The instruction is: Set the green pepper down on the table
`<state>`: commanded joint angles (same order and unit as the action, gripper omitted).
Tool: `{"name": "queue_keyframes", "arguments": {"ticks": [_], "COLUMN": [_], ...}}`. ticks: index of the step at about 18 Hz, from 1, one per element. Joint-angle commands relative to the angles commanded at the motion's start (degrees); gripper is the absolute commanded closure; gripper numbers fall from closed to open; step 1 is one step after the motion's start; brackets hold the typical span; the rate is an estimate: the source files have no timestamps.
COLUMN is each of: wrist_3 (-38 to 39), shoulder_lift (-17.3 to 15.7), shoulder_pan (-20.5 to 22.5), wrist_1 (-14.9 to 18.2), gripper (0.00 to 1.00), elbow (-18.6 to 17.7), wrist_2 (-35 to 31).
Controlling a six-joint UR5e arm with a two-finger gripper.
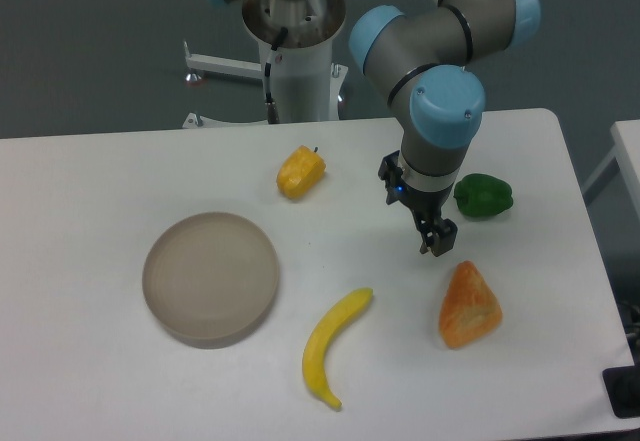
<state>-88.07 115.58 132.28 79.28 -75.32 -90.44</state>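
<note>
We see the green pepper (484, 196) lying on the white worktop (100, 381) at the right of the frame, just right of the arm's wrist, with nothing gripping it. The gripper (437, 242) points down right of centre, above the orange wedge-shaped fruit (469, 306) in the frame, and its fingers (446, 235) hold nothing, and they are spread open. A yellow pepper (300, 172) sits upper centre, a round grey plate (210, 277) at the left, and a banana (335, 344) at lower centre.
</note>
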Motion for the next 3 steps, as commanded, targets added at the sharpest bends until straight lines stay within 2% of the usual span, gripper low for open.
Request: {"name": "queue_keyframes", "arguments": {"ticks": [3], "wrist_3": [0.00], "shoulder_lift": [0.00], "shoulder_pan": [0.00], "wrist_1": [0.00], "gripper": [0.00], "elbow": [0.00], "wrist_2": [0.09]}}
